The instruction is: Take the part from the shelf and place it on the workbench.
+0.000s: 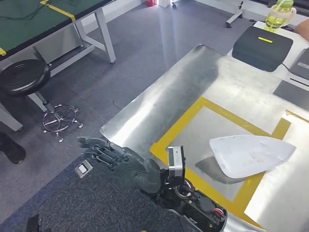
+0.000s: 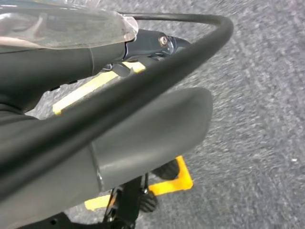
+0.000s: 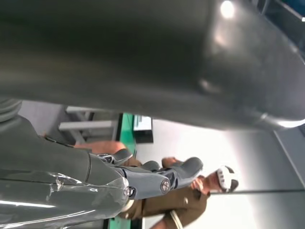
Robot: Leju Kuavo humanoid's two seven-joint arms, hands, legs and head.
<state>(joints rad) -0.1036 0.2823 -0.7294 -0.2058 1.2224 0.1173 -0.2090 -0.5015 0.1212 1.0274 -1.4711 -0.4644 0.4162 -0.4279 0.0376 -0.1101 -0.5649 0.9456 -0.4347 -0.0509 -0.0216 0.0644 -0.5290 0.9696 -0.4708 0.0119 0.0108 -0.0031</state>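
While the white part lies on the metal surface across yellow tape, left robot hand hangs beside the edge — fingers spread, empty, right robot hand uncurled, empty too.

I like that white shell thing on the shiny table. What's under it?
The white part lies on the metal workbench, over the yellow tape frame's corner, casting a dark shadow. Whatever sits directly beneath is hidden.

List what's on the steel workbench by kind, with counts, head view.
White moulded part: 1, lying across one side of the yellow tape square
Yellow tape square: 1
Total on the workbench: 2
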